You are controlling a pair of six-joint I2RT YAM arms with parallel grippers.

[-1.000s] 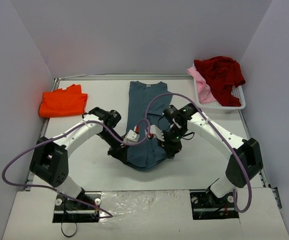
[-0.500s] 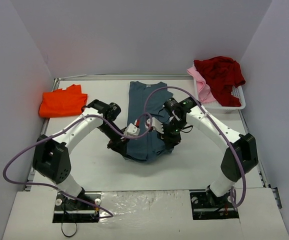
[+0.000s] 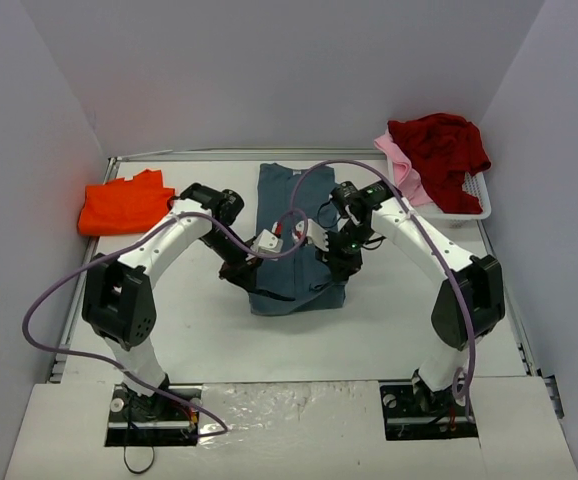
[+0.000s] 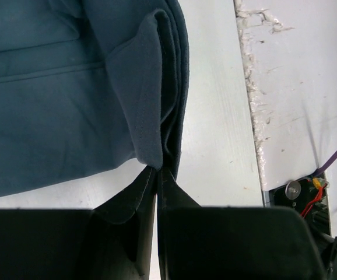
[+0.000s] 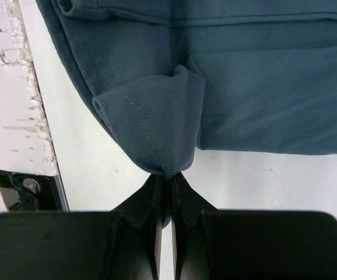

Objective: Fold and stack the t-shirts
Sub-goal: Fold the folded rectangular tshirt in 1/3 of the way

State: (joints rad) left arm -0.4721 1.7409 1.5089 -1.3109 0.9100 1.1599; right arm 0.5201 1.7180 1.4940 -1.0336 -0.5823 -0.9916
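room: plain pale grey-lilac walls close in the left, far and right sides.
counter: white and flat, with a metal rail along its far and left edges. A glossy white panel at the near edge carries both arm bases.
cables: purple, looping from each base up to its wrist.
blue shirt: slate blue-grey, in the middle of the counter, its long side running near to far and its collar at the far end. The far part lies flat. The near part is gathered into folds between the two arms.
left end effector: closed, its fingers pinching a doubled fold of cloth at the blue shirt's left edge. The wrist view shows the fold rising to a point between the fingertips.
right end effector: closed, pinching a stitched, hemmed corner of the same shirt at its right edge. The cloth peaks into the fingertips, with bare counter beside it.
orange shirt: folded, at the far left of the counter, well apart from the blue shirt.
basket: white plastic, in the far right corner.
red shirt: crumpled and heaped in the basket, spilling over its far rim.
pink shirt: under the red shirt, hanging over the basket's left side.
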